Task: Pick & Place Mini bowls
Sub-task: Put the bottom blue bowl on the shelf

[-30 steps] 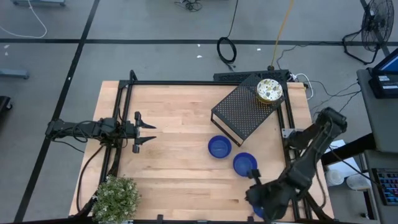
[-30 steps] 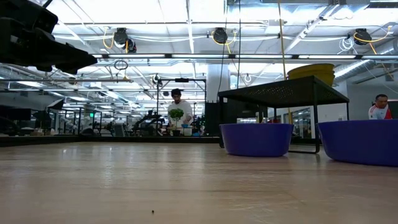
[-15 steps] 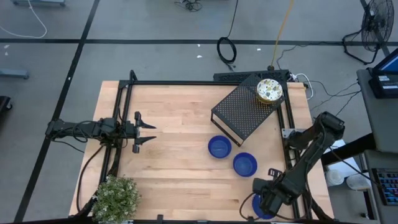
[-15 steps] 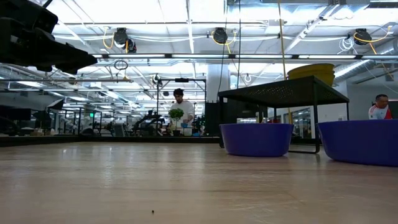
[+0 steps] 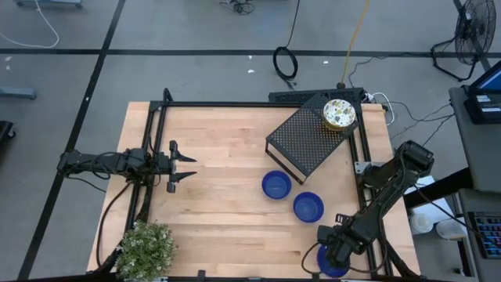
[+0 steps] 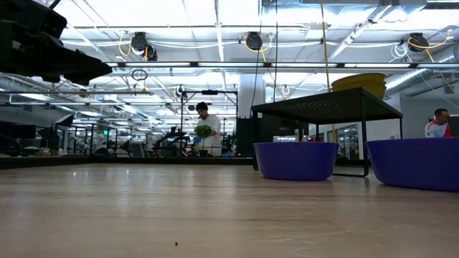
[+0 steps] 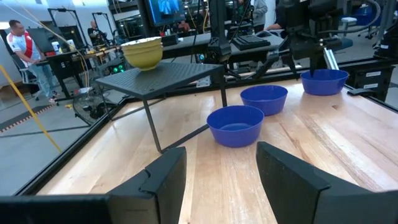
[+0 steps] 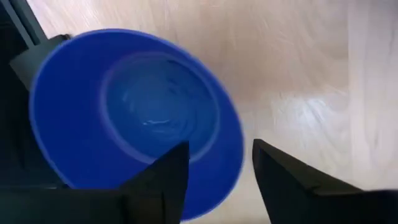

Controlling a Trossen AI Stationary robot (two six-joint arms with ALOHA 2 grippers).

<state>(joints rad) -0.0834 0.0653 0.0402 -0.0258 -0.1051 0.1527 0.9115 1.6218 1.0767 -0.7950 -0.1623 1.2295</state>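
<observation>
Right claw (image 5: pixel 335 254) low over near-right table (image 5: pixel 219 157) corner, fingers (image 8: pixel 155 180) apart, straddling rim of blue bowl (image 8: pixel 134 118) lying on the wood; not gripped. Two more blue bowls (image 5: pixel 276 186) (image 5: pixel 308 207) mid-table, just apart. Cream bowls (image 5: pixel 340 114) stacked on black perforated box (image 5: pixel 309 141), far right. Left claw (image 5: pixel 184 166) idle at left edge, fingers spread. Plant (image 5: pixel 146 249) near-left corner.
</observation>
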